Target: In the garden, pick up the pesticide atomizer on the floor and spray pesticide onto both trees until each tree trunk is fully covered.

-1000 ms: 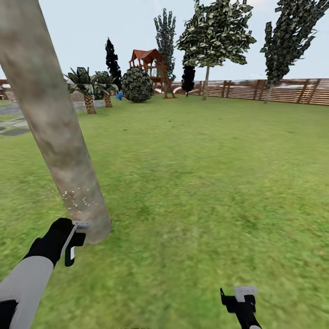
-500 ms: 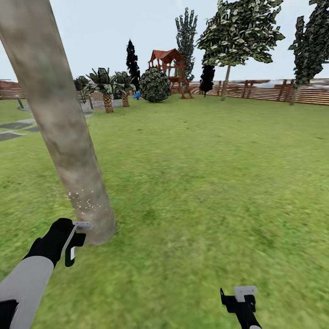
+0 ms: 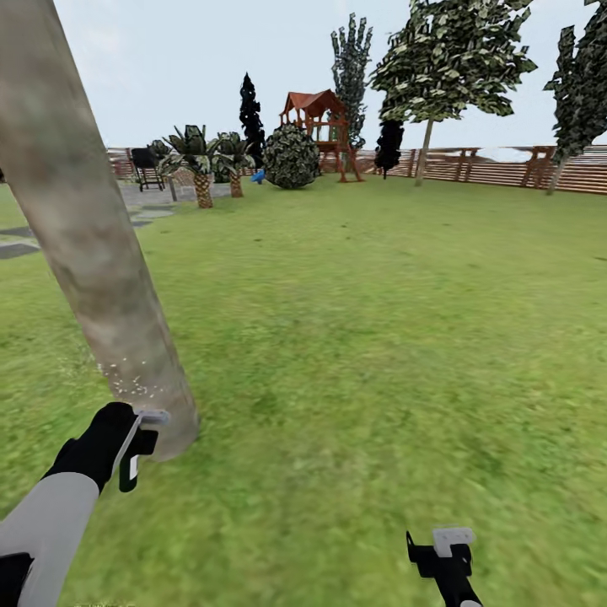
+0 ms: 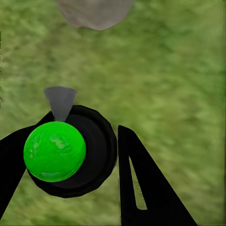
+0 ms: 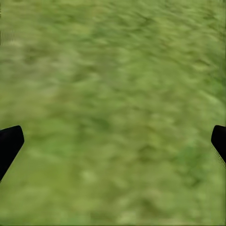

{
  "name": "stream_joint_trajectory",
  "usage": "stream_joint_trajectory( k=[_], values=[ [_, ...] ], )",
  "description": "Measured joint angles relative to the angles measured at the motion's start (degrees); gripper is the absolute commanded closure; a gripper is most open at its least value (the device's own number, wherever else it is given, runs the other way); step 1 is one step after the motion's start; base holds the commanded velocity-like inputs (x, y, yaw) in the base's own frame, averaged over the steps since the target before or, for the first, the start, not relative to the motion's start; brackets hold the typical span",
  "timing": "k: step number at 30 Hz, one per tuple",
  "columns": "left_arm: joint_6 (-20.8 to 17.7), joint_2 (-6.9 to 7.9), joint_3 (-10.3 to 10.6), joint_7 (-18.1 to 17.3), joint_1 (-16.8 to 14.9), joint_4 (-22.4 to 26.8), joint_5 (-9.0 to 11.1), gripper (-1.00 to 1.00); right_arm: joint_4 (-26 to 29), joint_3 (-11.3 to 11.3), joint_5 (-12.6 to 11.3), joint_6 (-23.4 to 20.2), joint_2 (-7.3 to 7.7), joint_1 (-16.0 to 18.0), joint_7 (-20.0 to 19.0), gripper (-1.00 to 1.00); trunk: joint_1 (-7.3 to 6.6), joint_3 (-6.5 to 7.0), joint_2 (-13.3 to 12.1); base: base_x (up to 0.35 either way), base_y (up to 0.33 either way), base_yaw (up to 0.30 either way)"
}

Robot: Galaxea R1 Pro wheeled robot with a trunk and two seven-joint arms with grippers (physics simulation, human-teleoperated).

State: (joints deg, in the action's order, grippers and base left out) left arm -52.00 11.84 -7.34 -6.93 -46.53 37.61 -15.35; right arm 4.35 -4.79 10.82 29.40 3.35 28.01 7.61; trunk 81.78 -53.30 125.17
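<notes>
A thick pale beige-grey tree trunk (image 3: 93, 253) leans across the left of the head view, with white specks (image 3: 126, 384) near its base. My left gripper (image 3: 135, 447) hangs just in front of that base. In the left wrist view this gripper (image 4: 70, 160) is shut on the pesticide atomizer (image 4: 70, 150), seen end-on as a dark round body with a bright green top. A grey cone (image 4: 60, 101) on it points toward the trunk's foot (image 4: 94, 12). My right gripper (image 3: 443, 548) is low over the lawn at the front right; its fingers stand wide open (image 5: 113, 141) over grass.
Lawn stretches ahead and to the right. Far back stand palms (image 3: 202, 160), a round bush (image 3: 292, 156), a red-roofed play tower (image 3: 320, 126), a thin-trunked tree (image 3: 430, 135) and a slatted wooden fence (image 3: 506, 169). Grey stepping stones (image 3: 17, 249) and a dark chair (image 3: 147, 164) lie at the far left.
The whole picture has shifted, so the camera has moved: the background slid right and the trunk now sits further left. Both arms keep their places in the picture.
</notes>
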Motion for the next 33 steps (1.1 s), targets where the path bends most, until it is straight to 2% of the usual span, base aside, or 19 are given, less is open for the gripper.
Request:
stream_joint_trajectory(
  k=[7, 11, 15, 19, 33],
  values=[
    [0.0, 0.52, -0.1, 0.0, 0.5, 0.0, -0.1, 1.0, 0.0, 0.0, 0.0, 0.0, 0.0, 0.0, 0.0, -1.0, 0.0, 0.0, 0.0, 0.118, -0.255, 0.275],
    [0.1, 1.35, -1.9, 0.0, 1.1, 0.0, -0.4, 1.0, 0.0, 0.0, 0.0, 0.0, 0.0, 0.0, 0.0, -1.0, 0.0, 0.0, 0.0, 0.142, -0.256, 0.277],
    [0.1, 1.48, -2.4, 0.0, 1.6, 0.2, 0.0, 1.0, 0.0, 0.0, 0.0, 0.0, 0.0, 0.0, 0.0, -1.0, -0.01, 0.0, 0.0, 0.217, -0.214, 0.254],
    [0.2, 0.97, -2.3, 0.0, 1.6, 0.4, 0.0, 1.0, 0.0, 0.0, 0.0, 0.0, 0.01, 0.0, 0.0, -1.0, -0.01, 0.0, 0.0, 0.242, -0.196, 0.046],
    [0.2, 0.85, -2.1, 0.0, 1.6, 0.6, 0.0, 1.0, 0.0, 0.0, 0.0, 0.0, 0.0, 0.0, 0.0, -1.0, 0.0, 0.0, 0.0, 0.168, -0.232, 0.02]
  ],
)
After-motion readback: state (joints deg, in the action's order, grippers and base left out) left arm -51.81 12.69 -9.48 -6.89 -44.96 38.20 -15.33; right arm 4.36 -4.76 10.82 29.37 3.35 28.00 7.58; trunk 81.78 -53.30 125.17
